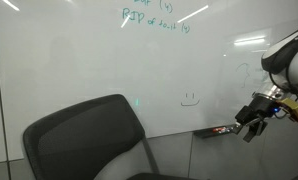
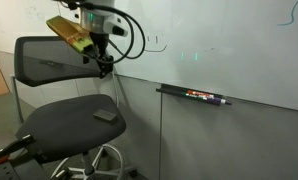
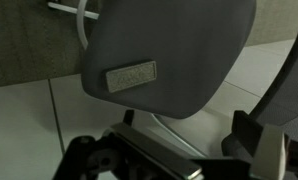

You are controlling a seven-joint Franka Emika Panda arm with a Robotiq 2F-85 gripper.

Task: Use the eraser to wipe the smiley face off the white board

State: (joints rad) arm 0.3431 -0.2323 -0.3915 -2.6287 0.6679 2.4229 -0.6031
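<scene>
The white board (image 1: 69,50) fills the wall, with teal handwriting at its top. The smiley face (image 1: 191,98) is a tiny dark drawing to the right of the chair back (image 1: 89,140). The eraser (image 2: 107,115) is a small grey block lying flat on the chair seat (image 2: 74,125); it also shows in the wrist view (image 3: 132,76). My gripper (image 2: 102,65) hangs open and empty above the seat, well clear of the eraser. It also shows in an exterior view (image 1: 251,128) and in the wrist view (image 3: 187,130), with the eraser ahead of its fingers.
A narrow tray (image 2: 194,95) with markers is fixed to the wall under the board, beside the chair; it also shows in an exterior view (image 1: 214,132). The mesh chair back (image 2: 49,65) stands close to my arm. The chair base (image 2: 89,165) sits on the floor.
</scene>
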